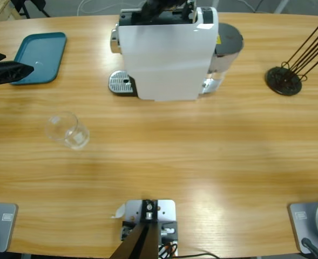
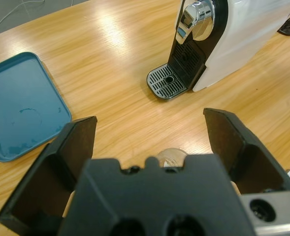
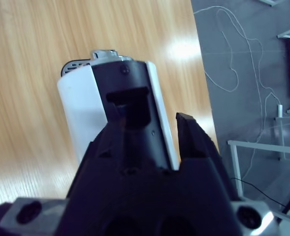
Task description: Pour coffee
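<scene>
No coffee shows anywhere: the one glass (image 1: 68, 130) stands empty on the surface (image 1: 202, 162), well apart from the single coffee machine (image 1: 167, 51) and its drip grate (image 2: 165, 81). The left hand (image 2: 152, 135) hangs released, jaws spread, by the blue tray. The right hand (image 3: 149, 128) sits over the machine's top; I cannot tell its grip. Brewing now would likely spill onto the bare grate. One blue tray (image 1: 39, 56), one black rack (image 1: 284, 80).

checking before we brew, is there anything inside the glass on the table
The glass looks clear and empty in the high view, with no coffee in it. In the left wrist view the open left claw hides all but its rim, so that view cannot confirm it.
</scene>
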`<move>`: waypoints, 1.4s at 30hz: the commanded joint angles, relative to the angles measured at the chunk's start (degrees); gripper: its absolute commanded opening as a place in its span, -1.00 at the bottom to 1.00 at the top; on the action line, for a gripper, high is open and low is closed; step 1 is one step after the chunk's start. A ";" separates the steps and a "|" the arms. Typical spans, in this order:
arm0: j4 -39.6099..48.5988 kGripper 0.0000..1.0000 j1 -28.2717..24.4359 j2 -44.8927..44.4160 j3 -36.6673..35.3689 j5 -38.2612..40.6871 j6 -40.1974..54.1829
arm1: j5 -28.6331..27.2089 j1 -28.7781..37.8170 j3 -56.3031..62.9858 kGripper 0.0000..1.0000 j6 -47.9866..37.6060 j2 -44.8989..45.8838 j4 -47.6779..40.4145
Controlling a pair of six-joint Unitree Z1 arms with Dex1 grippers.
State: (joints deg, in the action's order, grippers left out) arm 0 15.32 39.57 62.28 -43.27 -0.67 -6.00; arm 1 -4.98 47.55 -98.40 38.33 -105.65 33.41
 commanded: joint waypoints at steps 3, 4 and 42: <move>-0.73 0.86 0.17 0.95 2.31 1.02 -0.24 | -12.16 6.08 0.62 0.81 -2.68 10.27 -1.19; -0.73 0.86 0.25 0.92 2.31 1.02 -0.24 | -13.60 6.57 0.48 0.85 -2.86 11.08 -1.73; -1.24 0.86 0.60 2.39 2.58 1.11 -0.26 | -37.30 8.44 28.23 -1.00 -36.31 14.89 -26.01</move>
State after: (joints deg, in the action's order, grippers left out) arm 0 15.05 39.79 62.28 -43.05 -0.51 -6.00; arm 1 -40.75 54.96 -74.10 3.95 -89.68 8.48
